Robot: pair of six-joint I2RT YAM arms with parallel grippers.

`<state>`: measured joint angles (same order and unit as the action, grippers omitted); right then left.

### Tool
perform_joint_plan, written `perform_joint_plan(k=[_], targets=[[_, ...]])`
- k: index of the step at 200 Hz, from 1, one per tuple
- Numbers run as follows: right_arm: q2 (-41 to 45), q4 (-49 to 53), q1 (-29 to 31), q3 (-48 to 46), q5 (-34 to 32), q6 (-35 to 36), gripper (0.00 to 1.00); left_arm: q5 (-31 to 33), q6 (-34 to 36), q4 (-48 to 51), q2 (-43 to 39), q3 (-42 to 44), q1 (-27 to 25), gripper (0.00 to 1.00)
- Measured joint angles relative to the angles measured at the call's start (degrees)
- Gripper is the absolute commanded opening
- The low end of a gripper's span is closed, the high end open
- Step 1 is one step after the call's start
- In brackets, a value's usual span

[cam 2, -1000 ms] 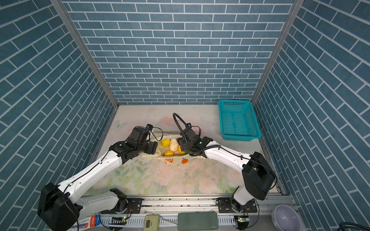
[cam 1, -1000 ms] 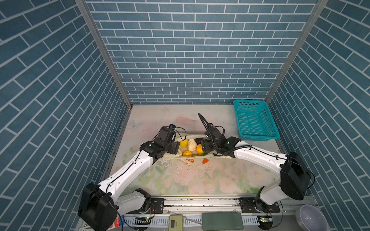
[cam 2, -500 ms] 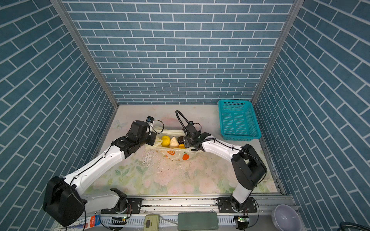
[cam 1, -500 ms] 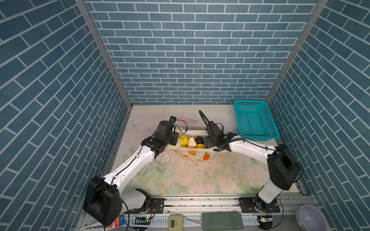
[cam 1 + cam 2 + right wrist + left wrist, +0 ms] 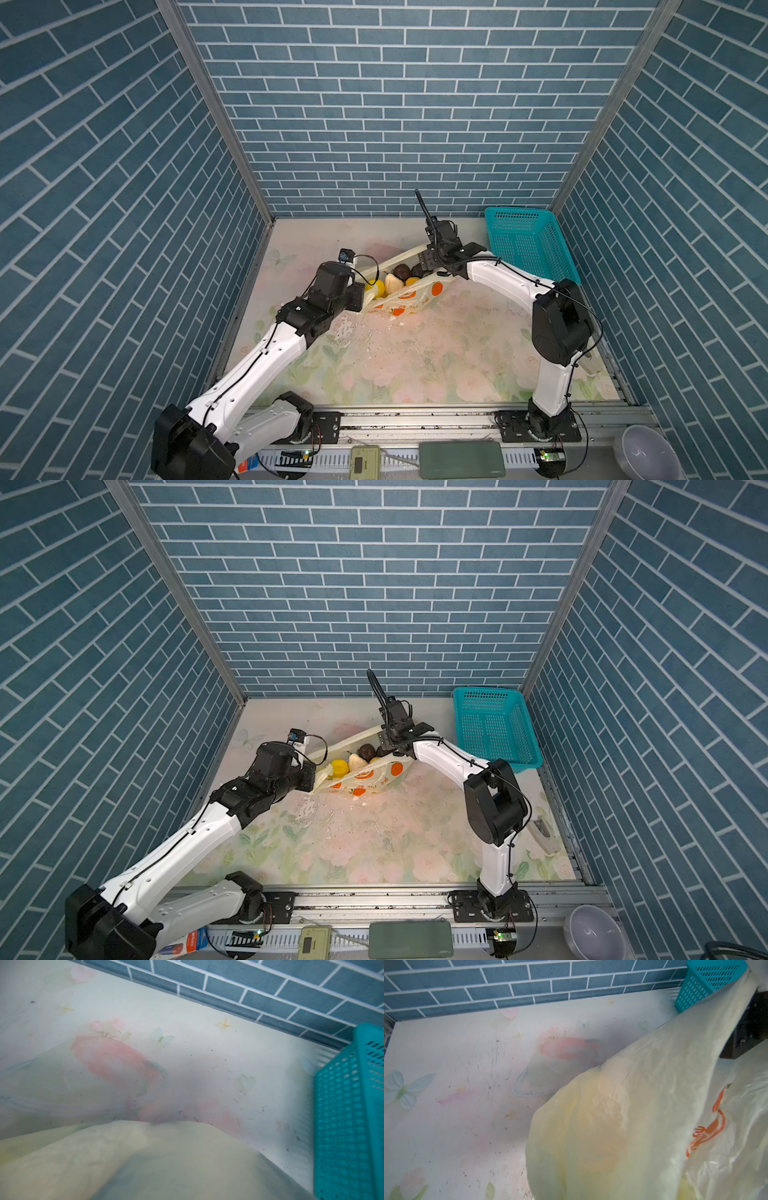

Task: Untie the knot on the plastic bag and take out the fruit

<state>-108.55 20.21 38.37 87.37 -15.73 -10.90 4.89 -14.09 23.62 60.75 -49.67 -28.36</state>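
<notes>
The pale yellow plastic bag hangs stretched between my two grippers with its mouth wide. Inside lies the fruit: a yellow lemon, a cream-white piece and a dark brown one. My left gripper is shut on the bag's left edge. At the bag's right end, my right gripper stands wide with the rim draped over it. Bag film covers the fingers in both wrist views. The knot is out of view.
A teal perforated basket stands at the back right, close to my right arm. Brick walls close in three sides. A grey bowl sits off the table at the front right.
My left gripper has shut on the bag's edge. My right gripper has moved toward the back, pulling the bag's mouth longer and wider, so more fruit shows.
</notes>
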Motion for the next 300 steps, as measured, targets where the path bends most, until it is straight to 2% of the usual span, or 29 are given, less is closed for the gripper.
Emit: perform_joint_plan(k=[37, 85, 139, 187, 233, 300], targets=[[3.54, 2.6, 3.61, -4.31, 7.52, -2.4, 0.86, -0.09, -3.52, 1.9, 1.84, -0.98, 0.0, 0.0], [5.27, 0.76, 12.04, -9.92, 10.03, -6.73, 0.86, -1.07, -6.51, 4.04, 5.03, -4.55, -0.02, 0.0], [8.35, -2.78, 17.05, -21.22, 7.8, -10.43, 0.87, -1.05, -8.09, 6.73, 6.6, -6.82, -0.02, 0.0], [16.0, -4.9, 24.2, -33.03, 1.22, -12.2, 0.89, -0.63, -9.03, 8.79, 8.66, -7.21, -0.04, 0.0], [19.02, -5.42, 28.59, -31.78, -0.17, -6.19, 0.89, -0.87, -9.64, 10.23, 9.46, -7.54, -0.55, 0.0], [10.8, -6.12, 27.19, -28.02, 10.91, -1.16, 0.87, -1.33, -10.71, 10.75, 2.89, -7.72, -0.55, 0.0]])
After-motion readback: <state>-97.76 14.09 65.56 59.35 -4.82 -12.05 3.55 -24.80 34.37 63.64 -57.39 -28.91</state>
